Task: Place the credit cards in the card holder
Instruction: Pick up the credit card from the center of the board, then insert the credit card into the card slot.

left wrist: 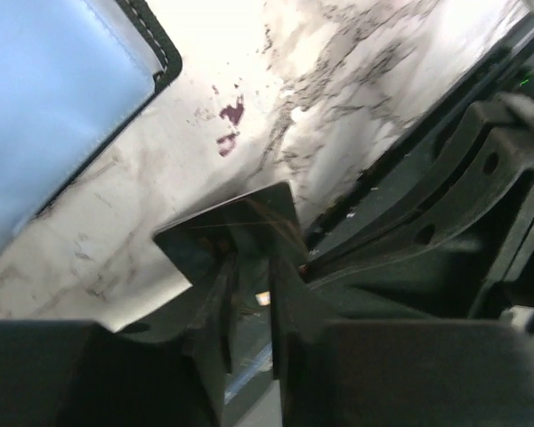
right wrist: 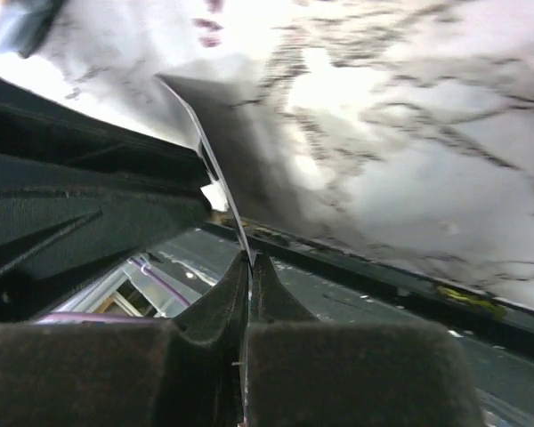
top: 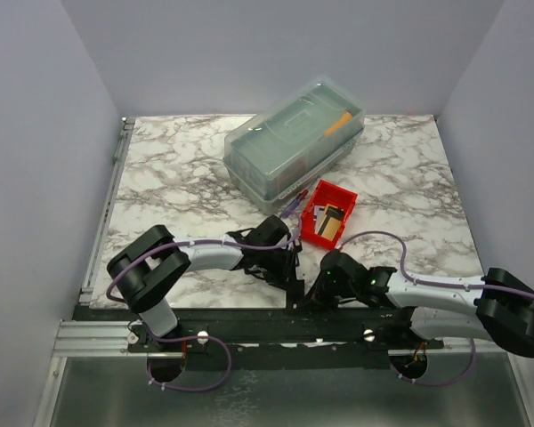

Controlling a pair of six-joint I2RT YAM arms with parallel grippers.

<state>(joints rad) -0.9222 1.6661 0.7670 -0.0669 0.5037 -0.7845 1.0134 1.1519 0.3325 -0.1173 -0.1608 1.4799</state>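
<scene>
1. Top view: both arms reach in over the near edge of the marble surface point(top: 178, 178), and the left hand point(top: 289, 267) and right hand point(top: 316, 289) almost meet there. More credit cards point(top: 331, 221) stand in the red bin point(top: 338, 197), just in front of the clear lidded box point(top: 294, 142). The arms hide the card holder from here.

2. Left wrist view: the left hand point(left wrist: 252, 267) has its fingers point(left wrist: 222, 294) a little apart, with a clear gap between them. The dark card point(left wrist: 236, 227) sits at their tips; I cannot tell whether they touch it. The card holder point(left wrist: 62, 116) lies open on the surface, well up and to the left, its pale blue inside facing up within a black stitched rim.

3. Right wrist view: the right hand point(right wrist: 249, 262) is closed tight on the dark card point(right wrist: 221, 160), pinching one edge so that the card stands up and away from the fingertips.

4. This looks like a hand-over. To do it well, the left hand should back straight off without dragging the card. The right hand should then keep its pinch near the card's edge, lower the free end flat and slide it squarely into a pocket.
</scene>
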